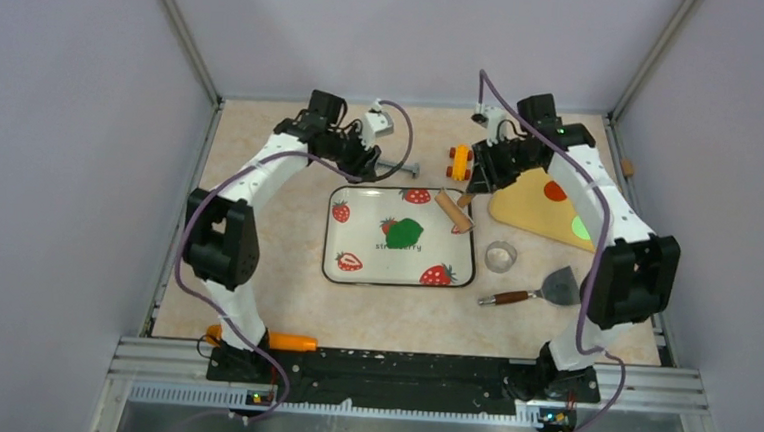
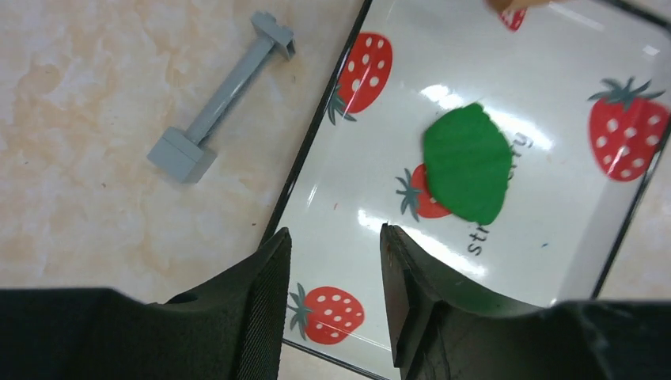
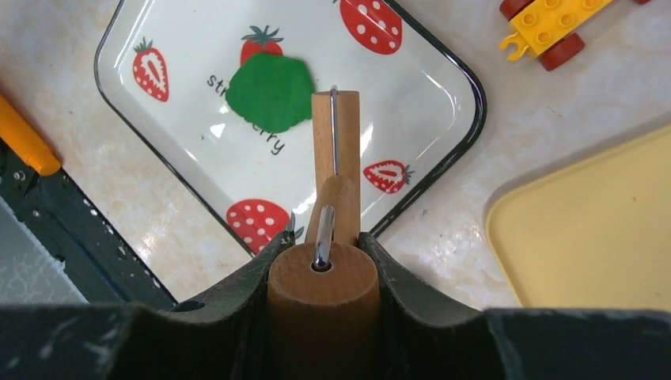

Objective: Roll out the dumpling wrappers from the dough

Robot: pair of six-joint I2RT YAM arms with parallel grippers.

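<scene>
While right fingers (image 3: 255, 273) clamp rolling pin (image 3: 323, 297), left fingers (image 2: 265, 305) apart; dough (image 2: 468, 165) flattened (dark green, irregular).

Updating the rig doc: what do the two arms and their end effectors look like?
The left arm and right arm match: white link shells, black joints, a purple cable along each. The left end effector and right end effector are black and two-fingered; the left one's fingers look finely ribbed.

The dough (image 1: 404, 232) lies on the tray (image 1: 359, 237), left of the cutter (image 1: 490, 256).
</scene>
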